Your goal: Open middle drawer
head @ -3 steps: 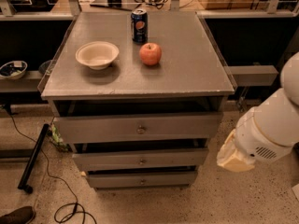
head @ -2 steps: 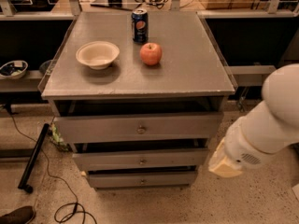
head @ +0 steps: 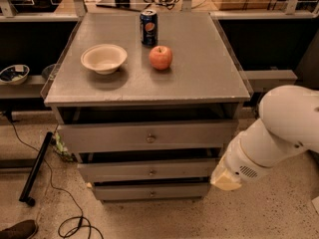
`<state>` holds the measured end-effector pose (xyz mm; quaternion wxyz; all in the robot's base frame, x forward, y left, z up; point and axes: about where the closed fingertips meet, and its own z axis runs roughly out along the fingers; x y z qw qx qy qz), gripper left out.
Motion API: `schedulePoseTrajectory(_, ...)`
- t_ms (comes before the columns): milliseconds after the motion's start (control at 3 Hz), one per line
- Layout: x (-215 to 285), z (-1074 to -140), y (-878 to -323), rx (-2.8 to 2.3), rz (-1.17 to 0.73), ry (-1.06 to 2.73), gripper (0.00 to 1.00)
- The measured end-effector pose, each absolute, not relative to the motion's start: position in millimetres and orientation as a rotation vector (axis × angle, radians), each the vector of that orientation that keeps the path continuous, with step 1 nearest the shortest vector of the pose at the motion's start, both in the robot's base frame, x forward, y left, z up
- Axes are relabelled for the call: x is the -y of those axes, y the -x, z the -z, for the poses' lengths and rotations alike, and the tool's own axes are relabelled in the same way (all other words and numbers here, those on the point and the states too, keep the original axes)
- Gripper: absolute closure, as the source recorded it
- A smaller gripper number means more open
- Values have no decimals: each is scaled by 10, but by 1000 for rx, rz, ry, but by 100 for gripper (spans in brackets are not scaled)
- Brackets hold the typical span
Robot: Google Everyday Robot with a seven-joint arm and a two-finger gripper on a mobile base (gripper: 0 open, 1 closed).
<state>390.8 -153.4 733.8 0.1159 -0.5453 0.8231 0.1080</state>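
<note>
Three grey drawers sit one above the other in the cabinet (head: 234, 128). The middle drawer (head: 114, 172) is the one to open. It is a long, low panel, and it looks pushed in.

The gripper (head: 225, 180) hangs at the low end of the white arm (head: 279, 133). It is near the drawer's right end and about level with it, not touching. I cannot tell if the jaws are apart or closed.

The small round knob (head: 152, 173) is well off to the side of the jaws, toward the middle of the panel. That is the place to grab. The knob looks hard, shiny and tiny, so I think it could slip out of a loose pinch. The drawer looks stiff and should slide straight out with a steady pull.
</note>
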Motion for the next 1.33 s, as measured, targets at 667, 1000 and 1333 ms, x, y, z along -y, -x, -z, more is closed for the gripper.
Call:
schedulePoseTrajectory(667, 1284, -7092, -4131, -2375, -369, 1566, 100)
schedulePoseTrajectory(1000, 1281, -6980, -4111, -2392, -386, 1542, 100)
schedulePoseTrajectory(1333, 1194, -6654, -4233, -2417, -416, 1490, 100)
